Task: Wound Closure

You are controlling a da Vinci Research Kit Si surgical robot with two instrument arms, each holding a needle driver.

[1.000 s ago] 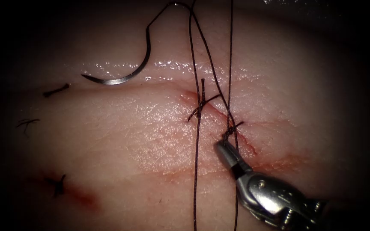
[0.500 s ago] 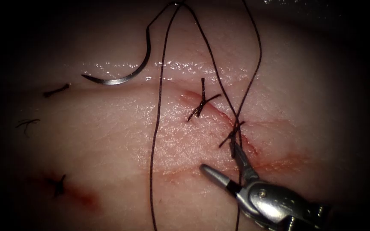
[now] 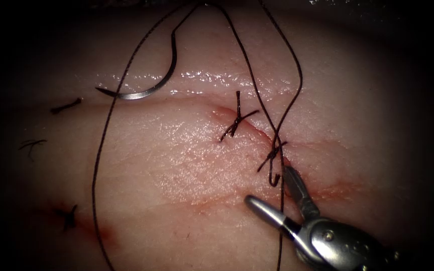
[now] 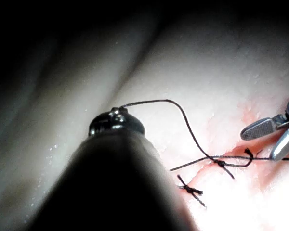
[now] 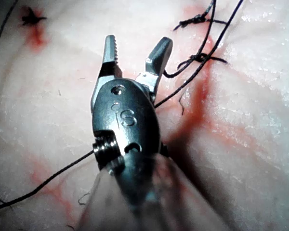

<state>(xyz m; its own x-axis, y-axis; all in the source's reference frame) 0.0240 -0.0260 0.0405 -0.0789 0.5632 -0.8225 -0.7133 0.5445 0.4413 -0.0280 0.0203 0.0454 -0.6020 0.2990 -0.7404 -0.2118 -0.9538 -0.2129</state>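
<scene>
Here, right tool [image 3: 273, 186] empty, needle [image 3: 149, 75] loose, left fingers hidden.

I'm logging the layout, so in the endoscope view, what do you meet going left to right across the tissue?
Short cut end of thread → curved needle, lying free on the tissue → finished stitch knot → second knot → right arm's pincer, jaws open, holding nothing.

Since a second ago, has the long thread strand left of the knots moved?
Yes. The long thread strand swung left, from over the upper knot to across the needle, which lies free on the tissue.
</scene>
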